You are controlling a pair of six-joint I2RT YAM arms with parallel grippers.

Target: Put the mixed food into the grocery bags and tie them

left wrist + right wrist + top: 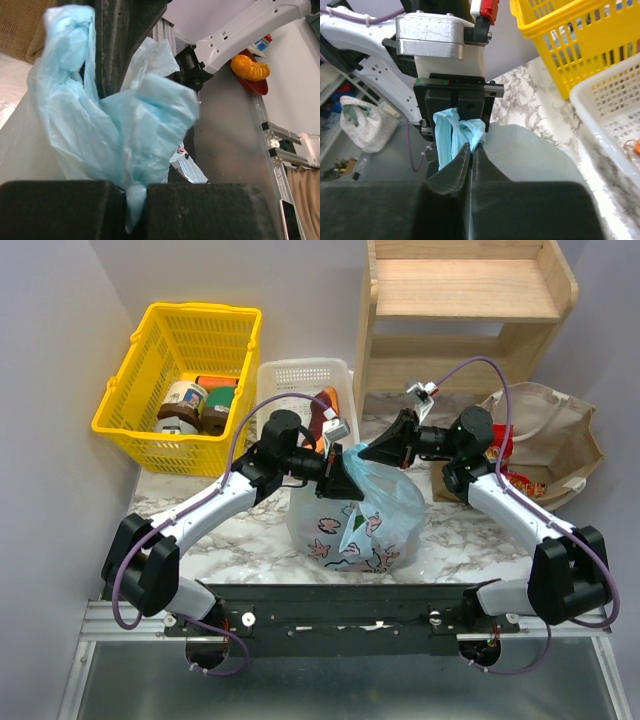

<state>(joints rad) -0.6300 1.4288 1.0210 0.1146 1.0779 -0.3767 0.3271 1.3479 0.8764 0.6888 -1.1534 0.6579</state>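
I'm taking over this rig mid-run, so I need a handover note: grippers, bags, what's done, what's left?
Left gripper: shut on the gathered top of the blue bag.
Right gripper: shut on the same top.
That bag bulges at centre; tan bag lies open at right, red snack packets at its mouth.
Done: blue bag looks loaded.
Left: finish its knot, then likely tie the tan bag.

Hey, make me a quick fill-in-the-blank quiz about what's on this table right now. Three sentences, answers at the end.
1. The left gripper and the right gripper are both ____ (open or shut) on the gathered top of the light-blue bag.
2. The jars sit inside the ____ basket.
3. The tan bag lies on the robot's ____ side of the light-blue bag.

Missing words: shut; yellow; right.
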